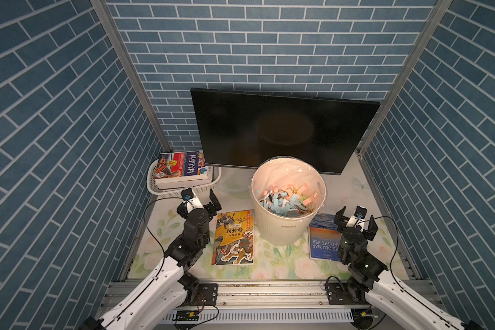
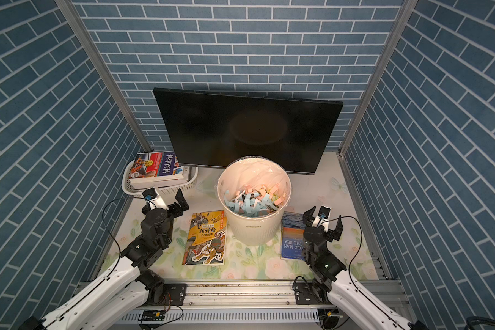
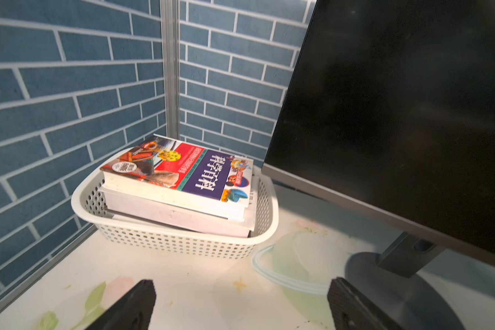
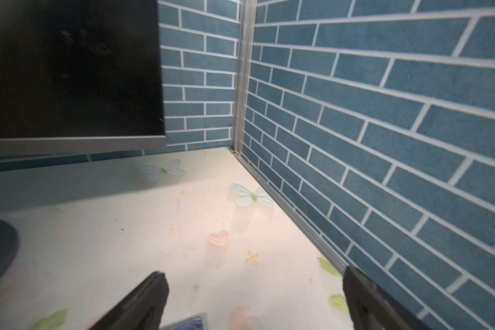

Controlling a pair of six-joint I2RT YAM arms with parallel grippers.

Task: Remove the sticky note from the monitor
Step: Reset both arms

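Blue brick-pattern walls box in a floral-print counter. At its back stands the wide glossy black monitor, upright on its stand, its screen plain black in both top views. Right in front of it sits the round white plastic bin with a clear liner, holding blue, pink and orange paper strips. Over in the far left corner, a white perforated plastic basket carries a stack of books. Flat on the counter lie an orange illustrated paperback left of the bin and a blue paperback on its right. Now the arms: the left tool hovers just in front of the basket, jaws spread wide, nothing between them, and the left wrist view shows the same. The right tool hangs over the blue paperback's far corner, jaws likewise wide apart and empty, well short of the monitor.
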